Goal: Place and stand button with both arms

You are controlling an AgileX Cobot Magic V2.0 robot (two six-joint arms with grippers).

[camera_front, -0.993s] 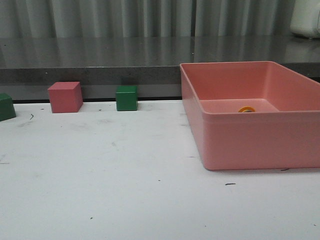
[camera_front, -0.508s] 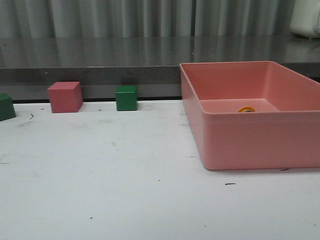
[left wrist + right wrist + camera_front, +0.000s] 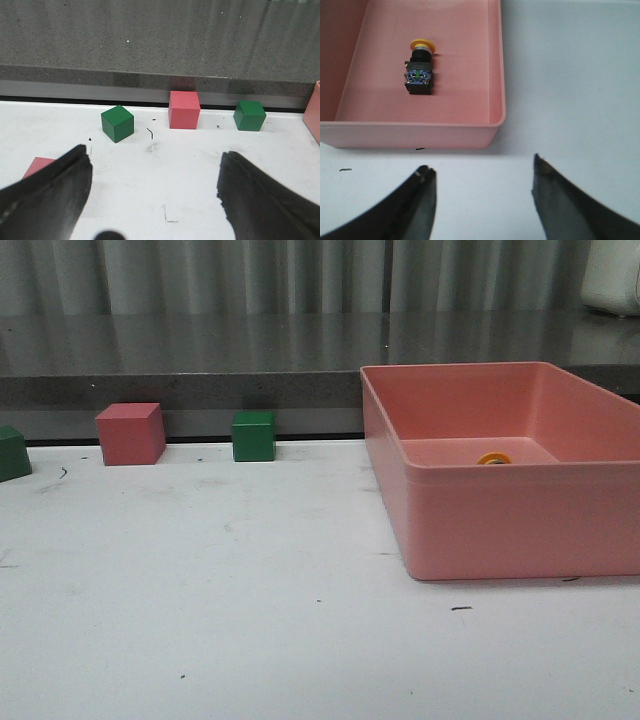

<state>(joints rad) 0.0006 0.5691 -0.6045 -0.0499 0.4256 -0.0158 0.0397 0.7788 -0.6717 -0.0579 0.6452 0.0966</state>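
The button [image 3: 420,70] lies on its side on the floor of the pink bin [image 3: 495,75], its yellow cap pointing away from the right gripper. In the front view only its yellow cap [image 3: 493,458] shows over the bin's near wall [image 3: 520,525]. My right gripper [image 3: 482,172] is open and empty, above the white table just outside the bin's near wall. My left gripper [image 3: 155,155] is open and empty, over the white table short of the cubes. Neither arm shows in the front view.
A pink cube [image 3: 130,433] and two green cubes [image 3: 253,436] [image 3: 12,453] stand along the table's far edge, before a grey ledge [image 3: 200,390]. The left wrist view shows them [image 3: 183,109] [image 3: 249,115] [image 3: 117,123], plus another pink cube [image 3: 39,165] beside the left finger.
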